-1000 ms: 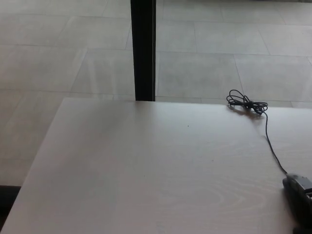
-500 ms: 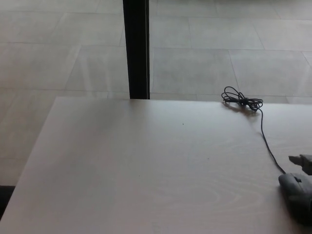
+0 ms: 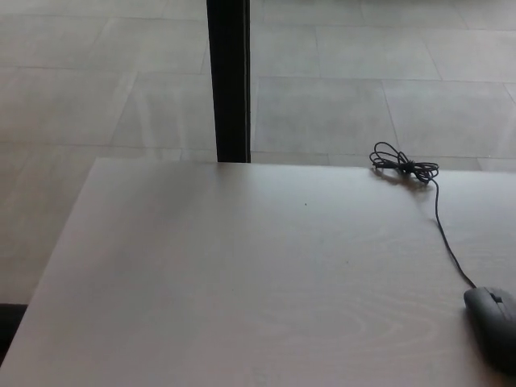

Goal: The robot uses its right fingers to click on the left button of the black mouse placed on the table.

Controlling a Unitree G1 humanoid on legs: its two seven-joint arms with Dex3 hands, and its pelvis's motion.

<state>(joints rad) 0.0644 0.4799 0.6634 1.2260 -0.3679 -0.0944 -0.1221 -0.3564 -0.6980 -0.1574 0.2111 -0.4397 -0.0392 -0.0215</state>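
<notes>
The black mouse lies on the pale wooden table at the right edge of the head view, partly cut off by the frame. Its thin black cable runs up and away from it to a knotted bundle near the table's far edge. No hand shows anywhere in the picture, and nothing touches the mouse.
A black vertical post stands behind the table's far edge, left of centre. Grey floor tiles lie beyond the table. The table's left edge slants toward the lower left corner.
A grey tip of the right hand that showed at the right edge just above the mouse half a second ago has gone out of frame. The camera has shifted slightly.
</notes>
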